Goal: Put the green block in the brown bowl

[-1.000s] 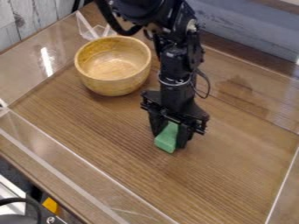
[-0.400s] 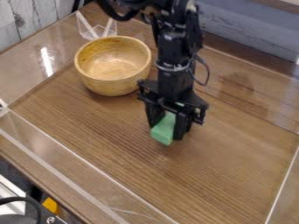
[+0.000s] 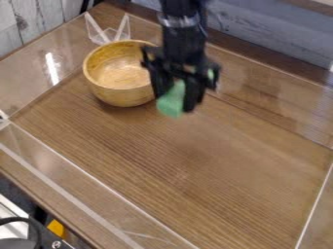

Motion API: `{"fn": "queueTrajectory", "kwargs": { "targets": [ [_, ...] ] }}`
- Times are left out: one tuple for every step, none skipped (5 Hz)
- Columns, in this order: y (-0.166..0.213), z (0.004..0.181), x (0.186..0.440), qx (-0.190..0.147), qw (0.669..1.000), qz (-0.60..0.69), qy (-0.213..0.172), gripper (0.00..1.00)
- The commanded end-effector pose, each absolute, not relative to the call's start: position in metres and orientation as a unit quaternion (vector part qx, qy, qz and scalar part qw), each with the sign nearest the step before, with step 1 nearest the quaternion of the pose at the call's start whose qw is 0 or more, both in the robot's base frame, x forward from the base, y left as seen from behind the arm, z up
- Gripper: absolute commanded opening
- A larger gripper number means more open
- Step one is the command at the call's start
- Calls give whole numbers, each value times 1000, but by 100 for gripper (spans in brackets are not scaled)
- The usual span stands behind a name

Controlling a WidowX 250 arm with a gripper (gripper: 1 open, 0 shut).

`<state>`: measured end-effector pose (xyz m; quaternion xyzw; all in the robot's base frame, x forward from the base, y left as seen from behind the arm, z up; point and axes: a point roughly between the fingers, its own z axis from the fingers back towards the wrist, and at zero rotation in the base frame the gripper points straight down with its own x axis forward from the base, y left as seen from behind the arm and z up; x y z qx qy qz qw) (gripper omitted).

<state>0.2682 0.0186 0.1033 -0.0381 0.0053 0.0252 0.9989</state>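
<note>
Plainly green block (image 3: 172,101), small; brown bowl (image 3: 117,74), round, wooden.

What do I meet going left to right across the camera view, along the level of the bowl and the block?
Brown bowl, then green block in the gripper.

Bowl (image 3: 115,88) beside the end effector (image 3: 170,86)

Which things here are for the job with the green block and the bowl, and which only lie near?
For the job:
- green block, in the claw
- brown bowl

Only near:
- yellow object at the lower left
- black cable
</note>
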Motion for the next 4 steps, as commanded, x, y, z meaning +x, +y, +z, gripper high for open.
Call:
{"fn": "queueTrajectory", "kwargs": {
  "targets": [
    [51,132,282,-27,998,42,-32,0],
    [81,127,286,-23,997,63,-27,0],
    [89,121,292,-23,997,73,-22,0],
    [97,113,301,-20,996,79,-22,0]
  ]
}}
